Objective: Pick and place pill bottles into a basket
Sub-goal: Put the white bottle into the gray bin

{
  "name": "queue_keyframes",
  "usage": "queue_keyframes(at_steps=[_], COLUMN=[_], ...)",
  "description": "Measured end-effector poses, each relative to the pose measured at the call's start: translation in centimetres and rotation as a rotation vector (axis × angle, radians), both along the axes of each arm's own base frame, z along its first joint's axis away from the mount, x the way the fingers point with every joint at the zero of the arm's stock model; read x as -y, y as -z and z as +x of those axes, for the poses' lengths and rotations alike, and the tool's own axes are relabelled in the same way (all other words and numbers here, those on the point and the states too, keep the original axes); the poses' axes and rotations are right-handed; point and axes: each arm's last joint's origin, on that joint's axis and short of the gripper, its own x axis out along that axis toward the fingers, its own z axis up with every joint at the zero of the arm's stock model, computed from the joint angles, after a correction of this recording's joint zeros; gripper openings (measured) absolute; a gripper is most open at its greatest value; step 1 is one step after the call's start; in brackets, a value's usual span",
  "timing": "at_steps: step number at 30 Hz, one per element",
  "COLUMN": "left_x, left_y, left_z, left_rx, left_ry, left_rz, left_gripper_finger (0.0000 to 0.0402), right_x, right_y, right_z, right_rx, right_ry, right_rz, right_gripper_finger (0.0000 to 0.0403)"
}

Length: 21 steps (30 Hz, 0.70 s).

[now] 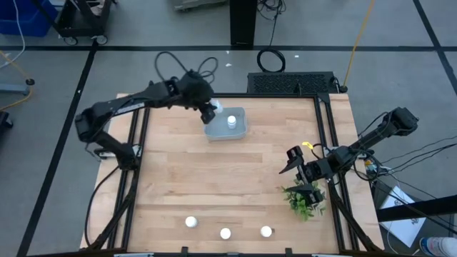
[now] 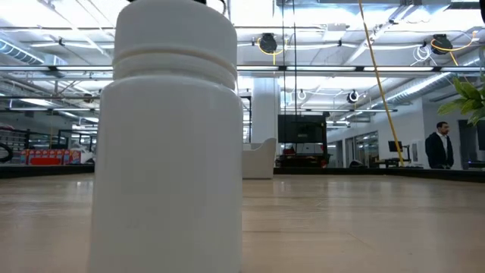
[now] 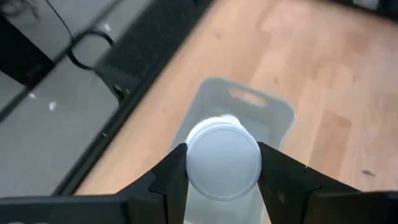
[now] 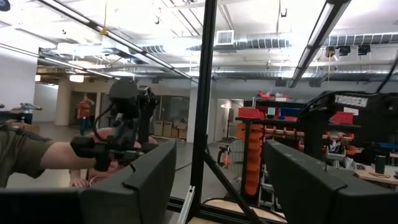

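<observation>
Table (image 1: 235,178), light wood, dark frame. Basket (image 1: 239,130) sits at the far side, about mid-width: shallow, pale grey-blue, rounded corners, a handle slot at one end. One bottle (image 1: 231,123) already stands upright inside.

Left gripper (image 1: 211,111) hangs over the basket's left far corner, fingers (image 3: 166,180) clamped on a second bottle (image 3: 222,159) — white, round flat cap, held upright by its sides.

Risks, as I judge them:
- The held bottle is over the basket's edge rather than its middle; released here it could strike the rim and tip out onto the table.
- A drop from height may topple it into the standing bottle.

Right gripper (image 1: 301,169) waits at the right side beside a small green plant (image 1: 305,200), fingers spread, holding nothing.

Three more bottles (image 1: 226,233) stand in a row along the near edge, well apart from the basket; one fills the low view.
</observation>
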Motion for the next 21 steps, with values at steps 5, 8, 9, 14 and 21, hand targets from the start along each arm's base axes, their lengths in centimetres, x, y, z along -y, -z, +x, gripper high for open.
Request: queue_keyframes(at_steps=[5,8,9,14,21], left_x=[-1.0,-1.9,-2.2,-3.4,-3.7], left_y=[0.9,2.4,2.9,4.6,5.4], left_z=[1.5,2.0,2.2,2.6,2.9], left_rx=[-0.125,-0.206,-0.218,-0.248,-0.274], left_ry=[0.019,0.003,-0.001,-0.008,-0.007], left_rz=[-0.055,-0.101,-0.112,-0.147,-0.135], left_gripper_finger=[0.0169,0.0193,0.0198,0.0174,0.0095], right_x=[0.0,0.0,0.0,0.0,0.0], right_y=[0.0,0.1,0.0,0.1,0.1], right_z=[0.0,0.0,0.0,0.0,0.1], right_rx=[-0.005,-0.005,-0.005,-0.006,-0.015], right_ry=[0.0,0.0,0.0,0.0,-0.001], right_rz=[-0.003,-0.003,-0.003,-0.003,-0.006], right_gripper_finger=[0.0238,0.0238,0.0238,0.0238,0.0238])
